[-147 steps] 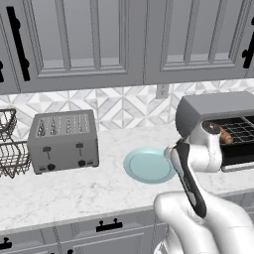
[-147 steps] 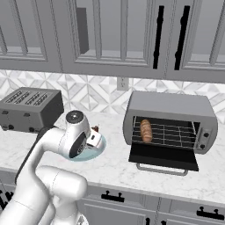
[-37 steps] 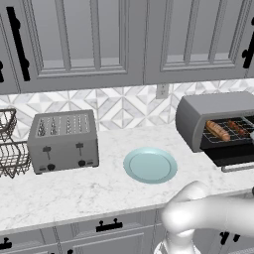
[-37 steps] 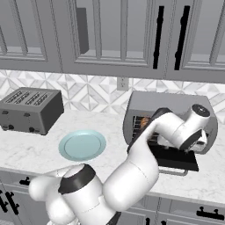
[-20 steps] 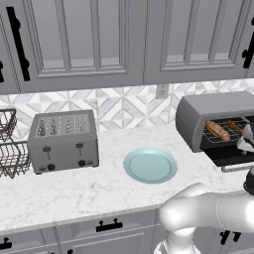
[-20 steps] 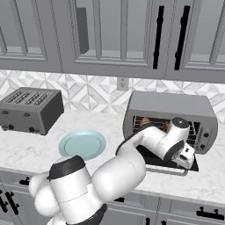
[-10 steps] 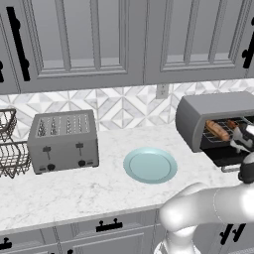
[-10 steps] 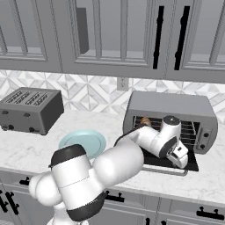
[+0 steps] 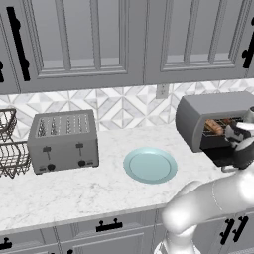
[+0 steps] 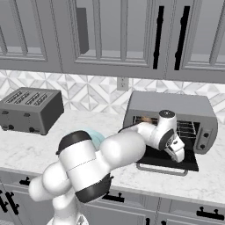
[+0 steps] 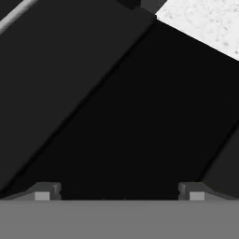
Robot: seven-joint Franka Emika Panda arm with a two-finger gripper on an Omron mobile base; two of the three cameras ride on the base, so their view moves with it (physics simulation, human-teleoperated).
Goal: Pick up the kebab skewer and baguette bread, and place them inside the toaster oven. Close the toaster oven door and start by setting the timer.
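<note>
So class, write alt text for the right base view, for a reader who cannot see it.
A white robot arm reaches its open pincer over the lowered toaster oven door on a marble counter. The toaster oven is open; a slot toaster sits at left, under grey cabinets.

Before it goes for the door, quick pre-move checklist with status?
1. Gripper empty and open: ok. In the hand view the tips stand wide apart with nothing between them.
2. Baguette bread inside the toaster oven: ok, it lies on the rack in the left base view.
3. Kebab skewer inside: cannot tell, the hand covers most of the rack in both base views.
4. Teal plate emptied: ok, nothing lies on it.
5. Toaster oven door shut: not ok, it hangs open and flat in front of the oven.
6. Hand clear of the door's swing: not ok, it sits just above the open door panel.
</note>
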